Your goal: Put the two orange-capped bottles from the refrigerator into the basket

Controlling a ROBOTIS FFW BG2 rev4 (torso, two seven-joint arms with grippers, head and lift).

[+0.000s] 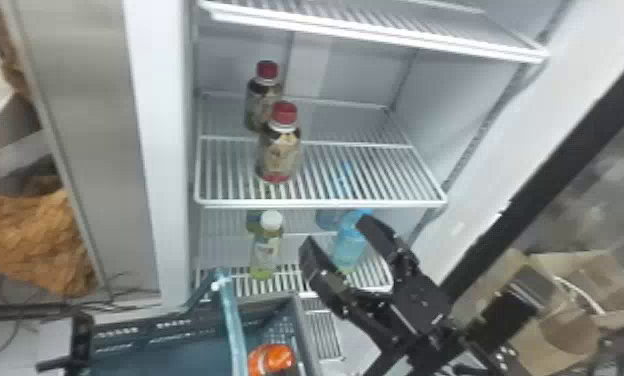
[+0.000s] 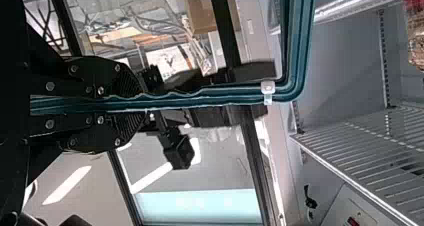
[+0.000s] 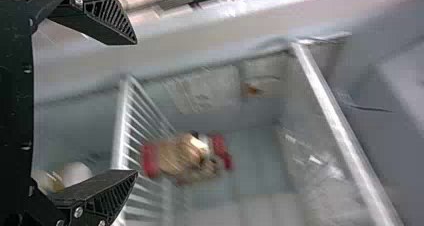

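In the head view, my right gripper (image 1: 336, 235) is open with nothing between its fingers, in front of the lower refrigerator shelf near a blue bottle. An orange-topped bottle (image 1: 271, 359) lies inside the teal basket (image 1: 296, 325) at the bottom. Two bottles with red caps, a front one (image 1: 281, 150) and one behind it (image 1: 263, 102), stand on the middle shelf. The right wrist view shows my right gripper (image 3: 136, 107) with fingers apart, the red-capped bottles (image 3: 187, 158) beyond. My left gripper (image 2: 125, 103) is shut on the basket's teal handle (image 2: 200, 98) in the left wrist view.
The lower shelf holds a white-capped green bottle (image 1: 267, 250) and blue bottles (image 1: 348, 245). The middle shelf's front edge (image 1: 321, 203) runs above the right gripper. Cardboard boxes (image 1: 561, 320) stand right of the refrigerator; its left wall (image 1: 161, 150) borders the shelves.
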